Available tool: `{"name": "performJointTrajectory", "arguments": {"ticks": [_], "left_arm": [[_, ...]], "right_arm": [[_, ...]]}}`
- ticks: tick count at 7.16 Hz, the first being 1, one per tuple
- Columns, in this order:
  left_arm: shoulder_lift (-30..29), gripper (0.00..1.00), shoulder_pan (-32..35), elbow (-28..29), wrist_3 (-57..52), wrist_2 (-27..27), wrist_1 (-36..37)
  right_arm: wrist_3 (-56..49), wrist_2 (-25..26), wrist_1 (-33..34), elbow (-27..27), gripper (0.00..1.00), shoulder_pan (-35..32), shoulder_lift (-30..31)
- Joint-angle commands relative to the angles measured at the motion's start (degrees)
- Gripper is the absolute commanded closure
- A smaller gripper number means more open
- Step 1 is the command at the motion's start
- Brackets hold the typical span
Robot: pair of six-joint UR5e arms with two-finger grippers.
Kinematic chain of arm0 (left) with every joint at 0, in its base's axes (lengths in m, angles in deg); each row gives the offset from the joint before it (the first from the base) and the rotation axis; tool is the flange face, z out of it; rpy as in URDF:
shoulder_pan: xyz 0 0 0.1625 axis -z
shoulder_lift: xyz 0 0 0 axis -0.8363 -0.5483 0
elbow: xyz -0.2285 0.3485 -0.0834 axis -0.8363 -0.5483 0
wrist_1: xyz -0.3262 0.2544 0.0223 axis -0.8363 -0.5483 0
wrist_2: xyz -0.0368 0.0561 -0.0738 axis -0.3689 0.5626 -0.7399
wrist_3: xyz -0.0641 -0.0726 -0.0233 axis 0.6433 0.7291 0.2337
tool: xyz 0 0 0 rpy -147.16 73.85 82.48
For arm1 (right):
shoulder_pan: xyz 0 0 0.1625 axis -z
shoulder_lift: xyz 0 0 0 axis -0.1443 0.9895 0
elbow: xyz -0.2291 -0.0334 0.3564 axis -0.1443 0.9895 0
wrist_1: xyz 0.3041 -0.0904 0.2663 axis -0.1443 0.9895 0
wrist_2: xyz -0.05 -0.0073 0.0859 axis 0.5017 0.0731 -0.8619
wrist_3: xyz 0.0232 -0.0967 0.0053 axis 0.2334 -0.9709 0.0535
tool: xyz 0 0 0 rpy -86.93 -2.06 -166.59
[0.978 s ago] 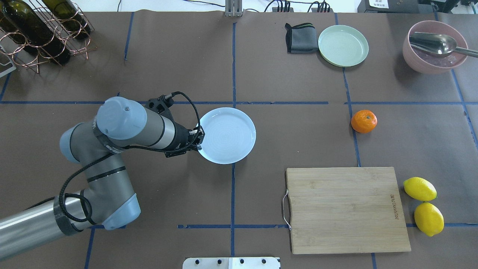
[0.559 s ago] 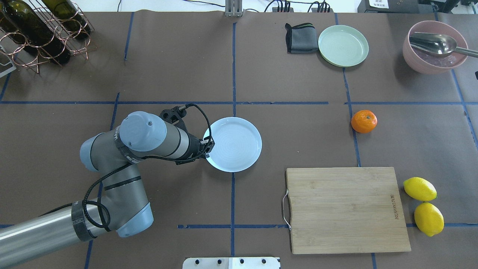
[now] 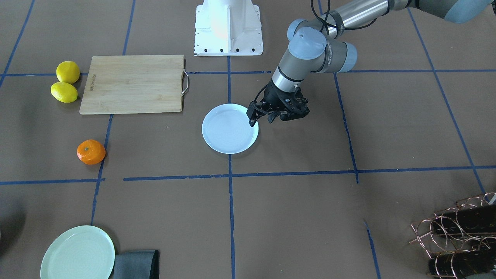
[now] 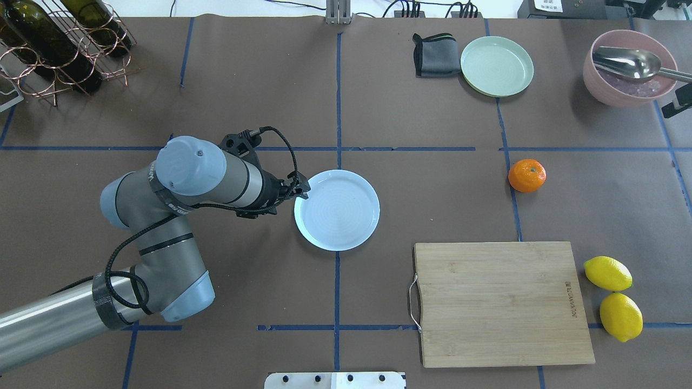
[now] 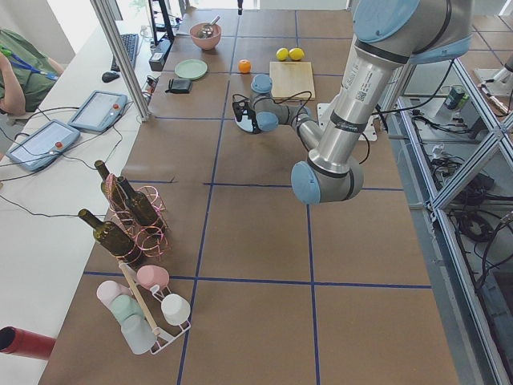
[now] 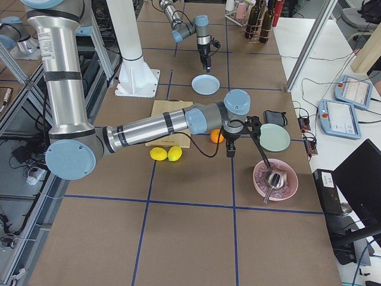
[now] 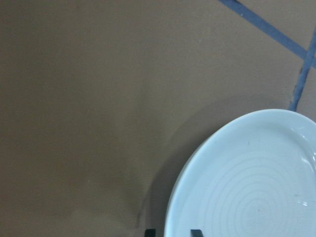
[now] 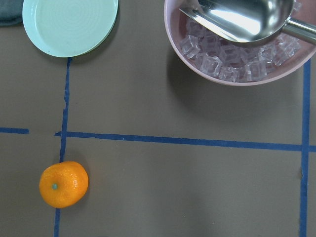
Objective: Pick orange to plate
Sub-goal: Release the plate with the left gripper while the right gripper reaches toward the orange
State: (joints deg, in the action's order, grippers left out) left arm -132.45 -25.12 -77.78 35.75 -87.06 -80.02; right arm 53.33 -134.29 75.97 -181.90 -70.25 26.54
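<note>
Backs left tool [image 3: 261, 117] off plate [image 4: 338, 210] rim, released. Leaves plate flat on tabletop [image 4: 432, 108], orange [image 4: 526, 175] well to its right on tape line [image 4: 512, 208]. Brings right tool [image 6: 231, 149] in near orange, open and empty.

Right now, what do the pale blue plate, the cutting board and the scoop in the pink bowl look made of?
Plate: likely glazed ceramic or melamine; glossy, with faint concentric rings. Cutting board: bamboo or light wood; matte, with striped grain. Scoop in the pink bowl: polished metal, with mirror-like reflections.
</note>
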Motion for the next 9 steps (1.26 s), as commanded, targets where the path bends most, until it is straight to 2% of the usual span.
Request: {"name": "performJointTrajectory", "arguments": {"ticks": [1,3,4,5,6,9], "left_arm": [[0.2,0.00,4.0,-2.8,-9.5,-1.4,6.8],[1.0,0.00,7.8,-7.9,-20.8,-1.5,15.1],[1.1,0.00,8.8,-9.8,-21.7,-1.2,16.0],[3.9,0.00,8.4,-10.7,-23.2,-1.2,15.1],[4.8,0.00,7.8,-9.3,-28.9,-1.1,13.8],[8.2,0.00,11.0,-11.2,-29.8,-1.6,15.2]], "right_arm": [[8.7,3.9,-2.9,0.0,0.00,6.4,-3.0],[20.5,10.1,-10.7,0.1,0.00,15.0,-4.2],[22.1,12.0,-11.5,0.2,0.00,17.8,-4.4],[22.1,14.5,-11.5,0.4,0.00,20.0,-5.6],[22.3,16.6,-11.5,0.8,0.00,22.5,-6.4],[21.8,19.1,-11.5,4.9,0.00,25.7,-8.8]]}}
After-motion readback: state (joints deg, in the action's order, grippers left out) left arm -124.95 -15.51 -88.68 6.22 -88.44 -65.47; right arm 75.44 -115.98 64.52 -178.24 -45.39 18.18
